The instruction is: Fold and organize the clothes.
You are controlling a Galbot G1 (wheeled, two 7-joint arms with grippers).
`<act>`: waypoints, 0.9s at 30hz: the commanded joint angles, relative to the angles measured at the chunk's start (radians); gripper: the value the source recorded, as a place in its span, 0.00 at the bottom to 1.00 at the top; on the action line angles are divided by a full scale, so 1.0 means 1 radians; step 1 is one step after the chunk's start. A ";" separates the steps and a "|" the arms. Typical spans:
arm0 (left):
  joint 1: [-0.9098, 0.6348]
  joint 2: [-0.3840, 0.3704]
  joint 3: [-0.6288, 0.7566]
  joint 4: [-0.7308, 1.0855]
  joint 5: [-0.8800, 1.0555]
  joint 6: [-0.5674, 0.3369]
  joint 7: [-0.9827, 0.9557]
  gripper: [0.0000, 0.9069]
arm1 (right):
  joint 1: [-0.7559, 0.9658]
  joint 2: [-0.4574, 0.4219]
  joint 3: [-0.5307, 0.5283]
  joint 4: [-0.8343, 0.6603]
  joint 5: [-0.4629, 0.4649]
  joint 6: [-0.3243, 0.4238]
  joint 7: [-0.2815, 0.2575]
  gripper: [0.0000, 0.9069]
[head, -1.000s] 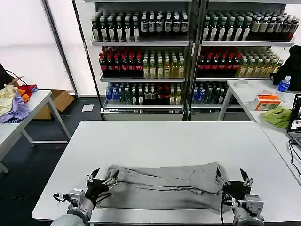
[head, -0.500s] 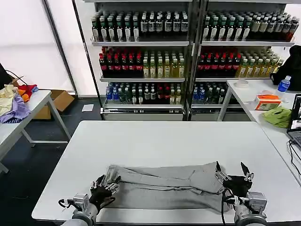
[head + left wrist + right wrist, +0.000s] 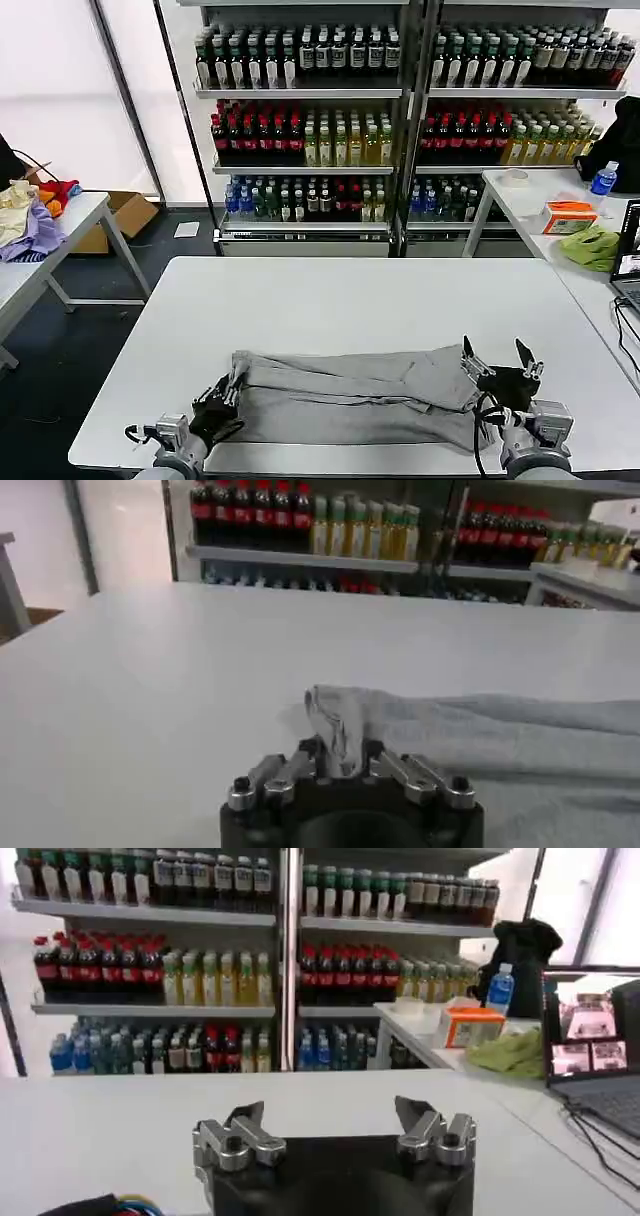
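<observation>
While the grey garment lies half folded, the notes below weigh what may go amiss.

Garment: the grey garment (image 3: 350,395) lies in a long band across the near part of the white desk (image 3: 360,290), its far edge rolled over toward the robot, its ends reaching both end effectors.
Left end effector: the left end effector (image 3: 222,400) sits at the garment's left end, and the left wrist view shows its fingers closed on a pinched-up corner of the cloth (image 3: 335,730).
Right end effector: the right end effector (image 3: 498,362) is raised at the garment's right end with its fingers spread wide and nothing between them.
Uneven hold: with one end gripped and the other free, I judge that any pull from the left would drag the band askew rather than fold it.
Thin pinch: the gripped corner looks small, so it may slip out under tension.
Right regrasp: closing on the layered right end could catch too many layers or only the top one, spoiling the fold.
Desk edge: the garment's near edge lies close to the desk's front, so a tug toward the robot might slide it off.
</observation>
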State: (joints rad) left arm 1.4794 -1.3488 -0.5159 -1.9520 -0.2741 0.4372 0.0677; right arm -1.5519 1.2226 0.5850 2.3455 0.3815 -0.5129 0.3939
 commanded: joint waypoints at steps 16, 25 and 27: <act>-0.061 0.336 -0.439 0.048 -0.215 0.001 0.012 0.00 | 0.109 -0.013 0.016 -0.021 0.110 -0.049 0.029 1.00; -0.160 0.492 -0.549 0.140 -0.240 0.023 0.009 0.00 | 0.099 -0.011 0.014 -0.010 0.110 -0.050 0.036 1.00; -0.147 0.469 -0.533 0.099 -0.218 0.021 0.014 0.00 | 0.089 -0.008 0.017 -0.006 0.109 -0.049 0.036 1.00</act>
State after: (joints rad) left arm 1.3870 -1.0417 -0.8987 -1.8802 -0.4554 0.4499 0.0784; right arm -1.4622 1.2156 0.6006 2.3370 0.4806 -0.5583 0.4258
